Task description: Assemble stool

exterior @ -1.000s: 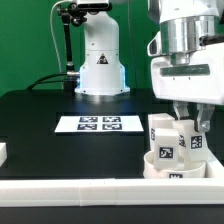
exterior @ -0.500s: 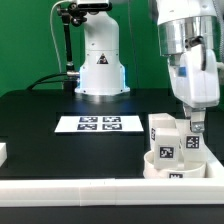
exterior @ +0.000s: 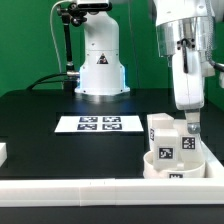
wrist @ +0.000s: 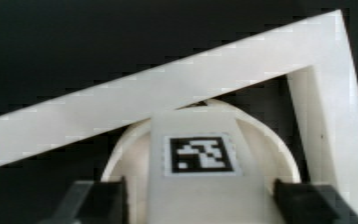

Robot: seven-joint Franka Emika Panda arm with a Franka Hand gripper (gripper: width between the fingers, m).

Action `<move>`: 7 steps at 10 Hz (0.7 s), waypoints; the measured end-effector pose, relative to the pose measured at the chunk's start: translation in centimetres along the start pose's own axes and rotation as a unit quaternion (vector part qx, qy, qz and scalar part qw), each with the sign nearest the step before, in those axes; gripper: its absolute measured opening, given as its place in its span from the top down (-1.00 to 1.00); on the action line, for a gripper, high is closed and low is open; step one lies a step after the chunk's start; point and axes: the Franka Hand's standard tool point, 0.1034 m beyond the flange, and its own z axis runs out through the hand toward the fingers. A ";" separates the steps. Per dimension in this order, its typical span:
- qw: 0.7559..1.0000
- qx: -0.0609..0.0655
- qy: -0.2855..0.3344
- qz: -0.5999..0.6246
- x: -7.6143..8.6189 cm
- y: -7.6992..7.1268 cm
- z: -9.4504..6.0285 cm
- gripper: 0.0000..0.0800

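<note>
On the black table (exterior: 40,140), the biggest thing is the white robot base (exterior: 100,62) at about twelve o'clock from the middle of the exterior view. Next comes the white corner wall (wrist: 176,85), a long low fence that runs along the six o'clock edge and turns a corner by the stool. The flat marker board (exterior: 98,124) lies near the middle of the table.

The stool is at about four o'clock, tucked into that corner. Its round seat (exterior: 170,166) lies low on the table. Three leg blocks stand up in it. Two legs are on the exterior view's left. The other leg (exterior: 190,143) is on the right, and the end effector (exterior: 191,126) comes down onto this one.

The end effector is about half open and seems to squeeze the top of that leg. In the wrist view its dark fingers (wrist: 105,200) sit on both sides of the tagged block.

I think the job is partly done. At least one more leg may be left, but I cannot see any spare legs.
</note>
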 end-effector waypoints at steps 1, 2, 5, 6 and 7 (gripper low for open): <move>1.000 0.000 0.000 -0.003 0.0 0.0 0.0 -0.30; 0.999 -0.005 -0.004 -0.036 0.0 -0.3 -0.6 -0.52; 0.998 0.024 -0.020 -0.058 -0.5 -1.8 -3.2 -0.62; 0.997 0.022 -0.019 -0.067 -0.4 -1.7 -3.0 -0.62; 0.997 0.022 -0.018 -0.068 -0.4 -1.6 -2.9 -0.62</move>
